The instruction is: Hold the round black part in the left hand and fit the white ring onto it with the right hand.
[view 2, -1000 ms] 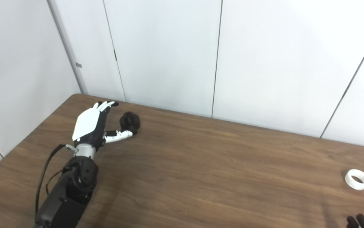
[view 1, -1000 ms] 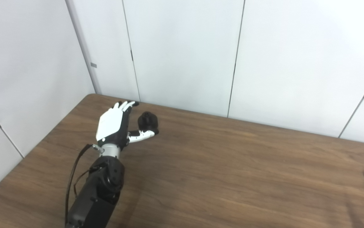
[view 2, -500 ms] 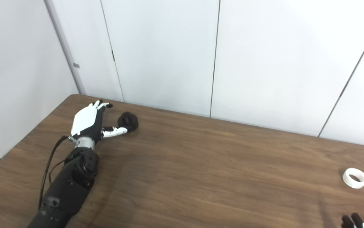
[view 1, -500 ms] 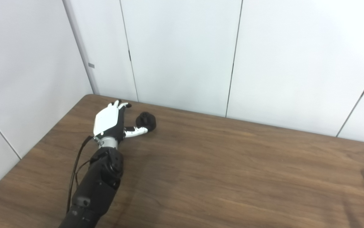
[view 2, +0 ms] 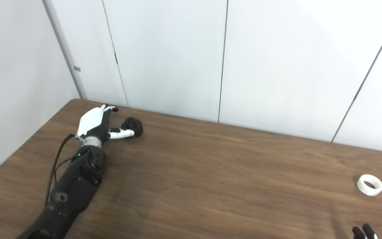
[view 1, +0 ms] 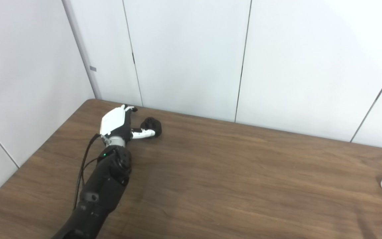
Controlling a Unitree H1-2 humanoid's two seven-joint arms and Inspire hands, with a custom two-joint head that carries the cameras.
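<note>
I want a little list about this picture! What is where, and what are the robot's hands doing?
table: brown wood, white wall panels behind it
round black part: on the table near the far left corner
left hand: open, reaching beside the round black part, thumb stretched along its near side
white ring: lying flat on the table at the right edge, alone
right hand: only dark fingertips peek in at the bottom right
task state: nothing picked up yet

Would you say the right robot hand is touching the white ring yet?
Apart. The right eye view shows bare table between the right robot hand and the white ring.
</note>
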